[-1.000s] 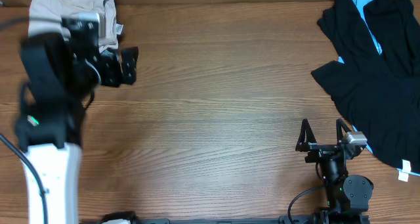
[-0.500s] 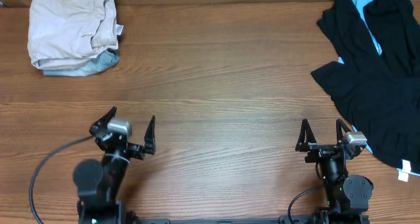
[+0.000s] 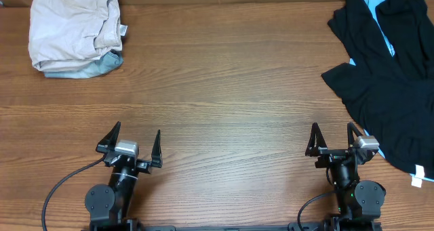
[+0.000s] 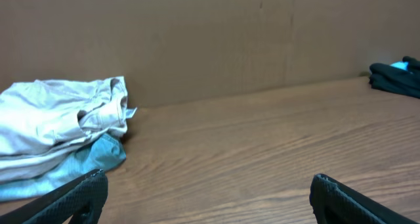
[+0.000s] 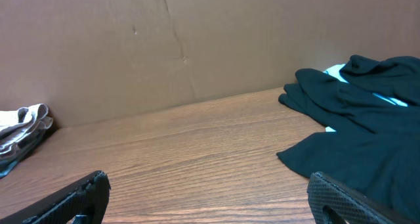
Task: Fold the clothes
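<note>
Overhead: the shorts (image 3: pixel 71 29) lie bundled at the table's (image 3: pixel 224 89) far-left corner, over a light-blue garment (image 3: pixel 96 67); black garments (image 3: pixel 386 75) fill its far-right corner. The left gripper (image 3: pixel 137 128) and right gripper (image 3: pixel 332 125) stand at its near edge, jaws spread, empty.

Left wrist: shorts on the table's left.

Right wrist: garments right, shorts' edge far left.

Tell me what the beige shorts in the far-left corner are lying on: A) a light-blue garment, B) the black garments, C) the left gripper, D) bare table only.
A: the edge of a light-blue garment pokes out from under the beige shorts, seen in both the overhead and left wrist views.
</note>
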